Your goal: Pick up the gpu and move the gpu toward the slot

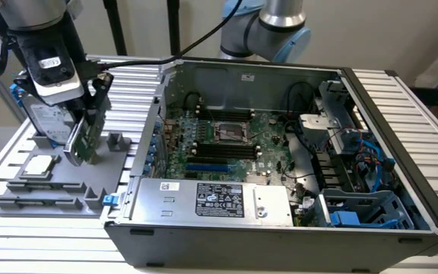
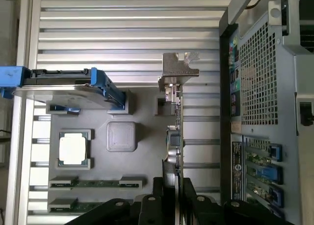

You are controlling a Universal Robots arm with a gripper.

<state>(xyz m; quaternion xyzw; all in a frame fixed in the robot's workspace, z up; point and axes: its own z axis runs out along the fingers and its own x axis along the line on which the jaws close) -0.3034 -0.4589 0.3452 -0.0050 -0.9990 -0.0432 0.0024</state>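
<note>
The gpu [image 1: 84,138] is a thin green card with a silver bracket [image 2: 177,68] at one end. It stands on edge, slightly tilted, over the grey holder block [image 1: 59,182] at the exterior view's left. My gripper [image 1: 89,117] comes down on it from above and is shut on its upper edge. In the wrist view the card [image 2: 175,136] runs edge-on between my black fingers [image 2: 158,190]. Whether its lower edge is free of the holder I cannot tell. The blue expansion slot [image 1: 206,168] lies on the motherboard inside the open computer case [image 1: 280,240], to the exterior view's right.
A grey hard drive [image 1: 45,121] with a blue-edged frame stands in the holder just behind the card. A square silver chip [image 1: 38,165] and memory sticks [image 2: 93,183] lie in the holder too. The case's wall [image 1: 154,123] stands between holder and motherboard.
</note>
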